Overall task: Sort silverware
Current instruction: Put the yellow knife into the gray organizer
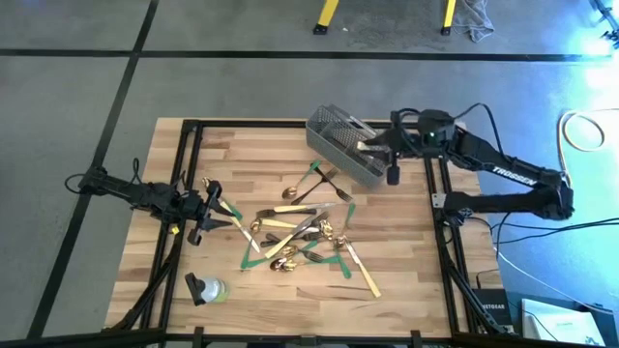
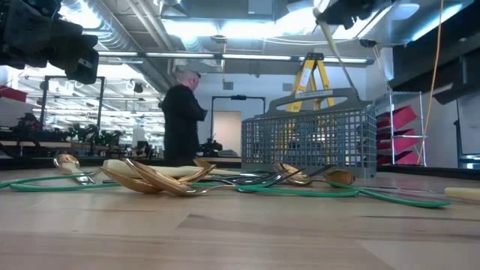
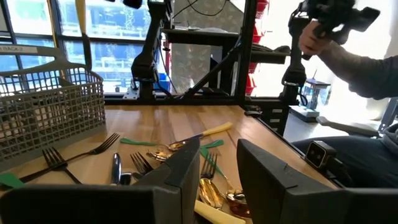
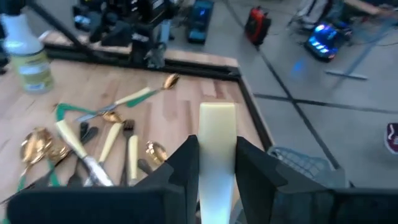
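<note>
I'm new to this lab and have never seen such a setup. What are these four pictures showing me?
They show one moment from four cameras: overhead, table level, and one on each arm's wrist. Two dark robot arms work at a wooden table, sorting cutlery. The pile of silverware, gold spoons, dark forks and cream-handled knives, lies mid-table, some pieces with green handles. The right gripper is shut on a cream-handled knife, held above the grey mesh basket. The left gripper hovers at the pile's edge, holding nothing visible. A bottle stands near the left arm. A person stands in the room behind.
</note>
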Tool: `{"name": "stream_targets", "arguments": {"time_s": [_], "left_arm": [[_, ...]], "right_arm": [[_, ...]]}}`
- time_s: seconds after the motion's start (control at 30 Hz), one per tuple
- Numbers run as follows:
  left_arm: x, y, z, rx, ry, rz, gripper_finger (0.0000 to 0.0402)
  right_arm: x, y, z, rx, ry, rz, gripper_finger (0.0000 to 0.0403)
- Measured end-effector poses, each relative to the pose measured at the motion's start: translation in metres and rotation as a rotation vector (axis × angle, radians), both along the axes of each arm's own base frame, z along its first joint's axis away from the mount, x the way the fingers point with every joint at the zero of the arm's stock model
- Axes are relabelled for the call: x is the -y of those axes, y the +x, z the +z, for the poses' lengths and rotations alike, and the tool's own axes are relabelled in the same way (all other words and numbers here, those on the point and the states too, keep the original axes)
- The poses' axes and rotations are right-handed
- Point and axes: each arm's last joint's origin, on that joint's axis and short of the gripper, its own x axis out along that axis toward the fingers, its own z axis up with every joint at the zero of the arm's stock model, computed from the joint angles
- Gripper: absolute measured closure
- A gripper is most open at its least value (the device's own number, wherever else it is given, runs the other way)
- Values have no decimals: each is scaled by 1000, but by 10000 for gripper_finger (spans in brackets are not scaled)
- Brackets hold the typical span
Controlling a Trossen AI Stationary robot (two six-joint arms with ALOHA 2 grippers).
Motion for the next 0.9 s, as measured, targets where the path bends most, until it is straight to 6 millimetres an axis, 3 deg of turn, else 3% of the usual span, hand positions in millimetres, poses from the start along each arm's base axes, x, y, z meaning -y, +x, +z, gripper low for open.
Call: {"name": "stream_targets", "arguments": {"time_s": [0.4, 0.9], "left_arm": [[0, 0, 0, 2, 9, 0, 309], [0, 0, 0, 1, 5, 0, 309]], "right_arm": [[4, -16, -67, 43, 26, -184, 334], [6, -16, -94, 92, 28, -292, 333]]}}
